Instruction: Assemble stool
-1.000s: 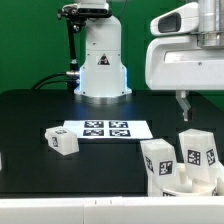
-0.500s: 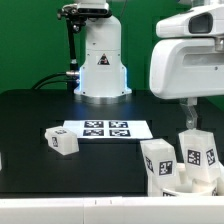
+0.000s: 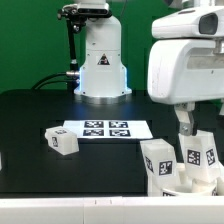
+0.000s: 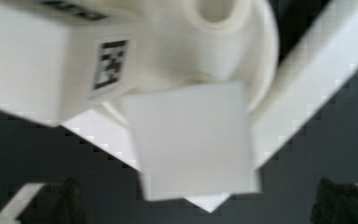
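Note:
The stool's white parts stand bunched at the exterior view's right front: two chunky legs with black-and-white tags, upright on the round seat. A third leg lies alone on the table at the left. My gripper hangs just above the bunch, open and holding nothing. In the wrist view the seat, a tagged leg and a plain white leg face fill the picture, with the dark fingertips wide apart on either side of that leg.
The marker board lies flat in the middle of the black table. The robot's white base stands at the back, with cables to its left. The table's front edge runs just below the stool parts.
The gripper has come down toward the bunched stool parts at the right. Its jaws stayed open. The parts have not moved.

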Controlling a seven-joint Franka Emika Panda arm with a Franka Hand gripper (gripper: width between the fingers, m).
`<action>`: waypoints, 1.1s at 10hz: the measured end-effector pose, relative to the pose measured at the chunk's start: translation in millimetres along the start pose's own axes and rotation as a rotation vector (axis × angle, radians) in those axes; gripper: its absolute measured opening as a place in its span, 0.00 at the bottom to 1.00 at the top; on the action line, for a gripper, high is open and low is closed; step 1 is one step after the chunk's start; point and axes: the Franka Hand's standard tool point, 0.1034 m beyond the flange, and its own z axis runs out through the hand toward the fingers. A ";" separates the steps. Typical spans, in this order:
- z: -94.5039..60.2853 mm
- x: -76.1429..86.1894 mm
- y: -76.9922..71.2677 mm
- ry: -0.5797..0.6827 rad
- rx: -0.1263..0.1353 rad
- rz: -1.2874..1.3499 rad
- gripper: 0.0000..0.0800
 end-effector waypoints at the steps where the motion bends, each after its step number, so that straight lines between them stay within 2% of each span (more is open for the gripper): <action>1: 5.6 0.4 -0.4 0.003 -0.006 -0.054 0.81; 3: 19.6 -5.3 -8.1 -0.020 0.005 0.010 0.81; 5: 24.8 -4.4 -7.7 -0.014 -0.002 0.035 0.81; 6: 26.3 -5.4 -7.7 -0.017 -0.002 0.058 0.66; 7: 26.3 -5.6 -7.4 -0.017 -0.002 0.083 0.66; 8: 26.3 -5.7 -7.1 -0.016 -0.002 0.102 0.48; 9: 26.4 -5.8 -7.2 -0.017 -0.003 0.172 0.42; 11: 27.7 -6.2 -4.6 -0.014 -0.006 0.378 0.42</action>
